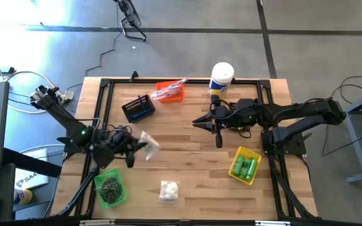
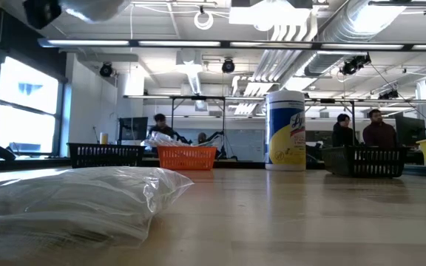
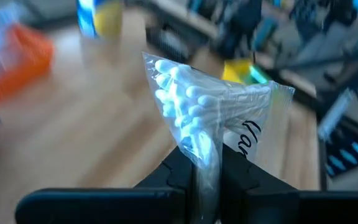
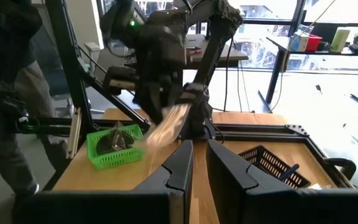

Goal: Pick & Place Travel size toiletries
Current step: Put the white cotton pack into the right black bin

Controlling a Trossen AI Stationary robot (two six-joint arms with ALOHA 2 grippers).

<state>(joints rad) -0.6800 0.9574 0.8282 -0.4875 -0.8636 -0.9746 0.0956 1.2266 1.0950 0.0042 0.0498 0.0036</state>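
Note:
My left gripper (image 1: 134, 150) is shut on a clear bag of white-tipped cotton swabs (image 3: 194, 102), which sits over the left part of the table (image 1: 148, 144) and shows blurred in the right wrist view (image 4: 163, 127). In the low view the bag (image 2: 95, 7) is at the top edge, high above the tabletop. A second clear bag of white puffs (image 1: 168, 190) lies flat near the table's near edge (image 2: 72, 199). My right gripper (image 4: 197, 155) hangs mid-table (image 1: 201, 120), its fingers together with only a thin slit between them, holding nothing. My left gripper pinches the swab bag between its two fingers (image 3: 173, 174) at a gathered strip of clear plastic (image 3: 207, 155) at one end of the bag. The rest of the bag, with the swabs, stands out beyond the fingertips, lifted clear of the table.
Five small bins stand on the table: orange (image 1: 170, 92) with wrapped packets, two black (image 1: 138, 108), green (image 1: 110, 187) with a dark bundle, and yellow (image 1: 245, 166) with green bottles. A tall white canister (image 1: 222, 76) stands at the far edge. Bare wood lies mid-table. People sit in the room behind.

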